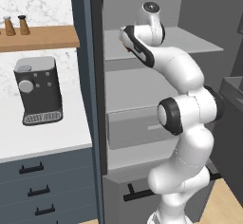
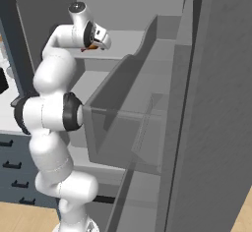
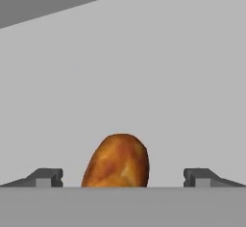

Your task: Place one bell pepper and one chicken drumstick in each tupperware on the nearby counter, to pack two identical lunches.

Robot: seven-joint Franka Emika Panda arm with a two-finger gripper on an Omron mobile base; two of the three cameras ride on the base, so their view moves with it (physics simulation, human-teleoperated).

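Observation:
A golden-brown chicken drumstick (image 3: pixel 117 161) lies on a grey fridge shelf (image 3: pixel 144 86). My gripper (image 3: pixel 122 177) is open, and its two dark fingertips (image 3: pixel 45 177) stand wide on either side of the drumstick without touching it. In the right base view the hand (image 2: pixel 98 35) reaches onto the upper shelf, with a sliver of the drumstick (image 2: pixel 86 49) showing under it. The white counter (image 1: pixel 42 137) runs to the left of the fridge. The bell pepper and the tupperware are out of view.
A black coffee machine (image 1: pixel 38 90) stands on the counter under a wooden wall shelf (image 1: pixel 40 37) with two shakers. The open fridge door (image 2: pixel 216 103) with its clear bins (image 2: pixel 133 128) hems the arm in on the right. More fridge shelves (image 1: pixel 137 85) lie below.

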